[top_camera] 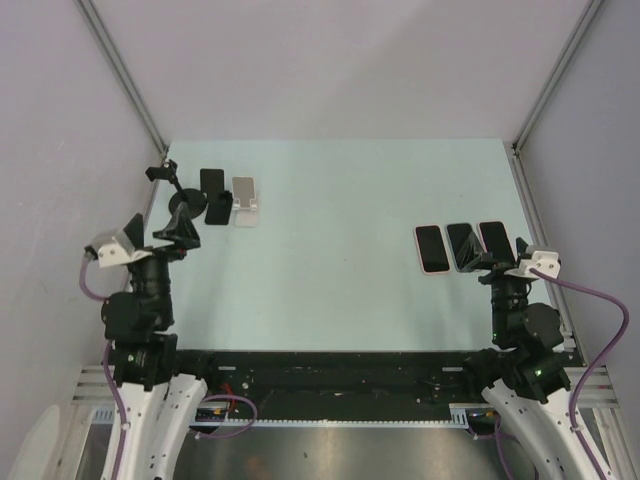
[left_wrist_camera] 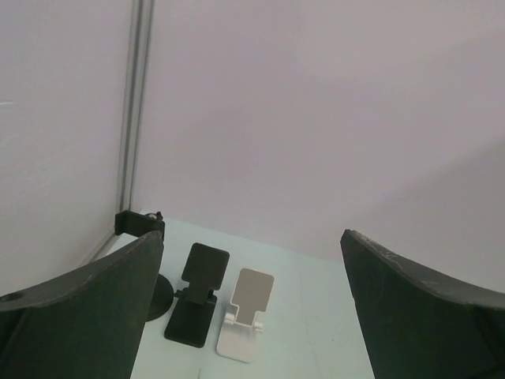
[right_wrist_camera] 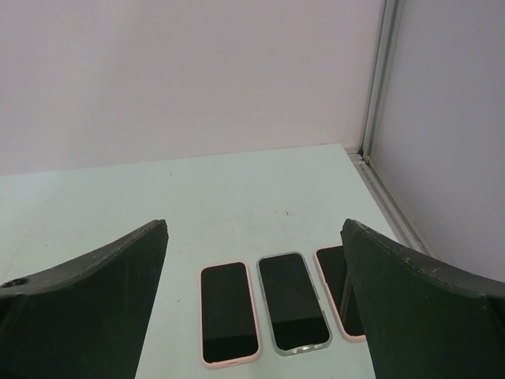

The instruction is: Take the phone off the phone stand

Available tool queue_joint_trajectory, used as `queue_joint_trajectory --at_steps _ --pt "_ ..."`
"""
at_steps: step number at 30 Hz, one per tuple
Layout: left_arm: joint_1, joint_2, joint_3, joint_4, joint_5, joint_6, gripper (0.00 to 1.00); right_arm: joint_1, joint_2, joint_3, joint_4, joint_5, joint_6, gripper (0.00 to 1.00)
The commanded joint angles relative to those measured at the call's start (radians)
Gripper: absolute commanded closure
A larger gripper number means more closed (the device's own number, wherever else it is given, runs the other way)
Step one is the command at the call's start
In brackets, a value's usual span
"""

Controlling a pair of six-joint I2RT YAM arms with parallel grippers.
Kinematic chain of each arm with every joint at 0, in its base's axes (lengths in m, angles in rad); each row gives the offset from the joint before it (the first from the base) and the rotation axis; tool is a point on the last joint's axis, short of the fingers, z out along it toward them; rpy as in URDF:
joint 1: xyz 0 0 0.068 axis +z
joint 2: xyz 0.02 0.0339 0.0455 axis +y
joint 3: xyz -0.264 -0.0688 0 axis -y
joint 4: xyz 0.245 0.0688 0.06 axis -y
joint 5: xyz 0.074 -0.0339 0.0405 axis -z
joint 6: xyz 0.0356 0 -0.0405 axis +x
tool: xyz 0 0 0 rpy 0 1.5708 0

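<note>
We see left pincer (left_wrist_camera: 251, 234) and right pincer (right_wrist_camera: 254, 223) gaping, empty. Three phones (right_wrist_camera: 292, 300) lie flat on worktop (top_camera: 340, 220), right-center of top view; black stand (left_wrist_camera: 197, 304), white stand (left_wrist_camera: 246, 316) upper left look bare. Risk: we grab a stand, topple it.

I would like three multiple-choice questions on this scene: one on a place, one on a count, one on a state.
1. Where do the phones lie?
A. flat on the table, right side
B. on the stands
C. in a gripper

2. How many phones are there?
A. two
B. three
C. five

3. How is the white stand?
A. holding a phone
B. tipped over
C. empty

Answers: 1 A, they lie in a row by the right gripper; 2 B, the top view shows three side by side; 3 C, its rest is bare and it stands upright.
</note>
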Motion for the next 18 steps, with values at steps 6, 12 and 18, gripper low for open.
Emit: queue_joint_trajectory --at_steps 6,12,18 --pt "0.006 -0.368 -0.156 -0.068 -0.128 0.0 0.0 0.002 -0.034 0.003 0.036 0.056 -0.004 0.02" --pt "0.006 -0.518 -0.227 -0.068 -0.119 0.017 0.0 -0.003 -0.029 0.005 0.036 0.064 -0.007 0.02" --pt "0.006 -0.523 -0.239 -0.097 -0.137 -0.004 0.0 -0.012 -0.032 0.003 0.065 0.073 0.001 0.02"
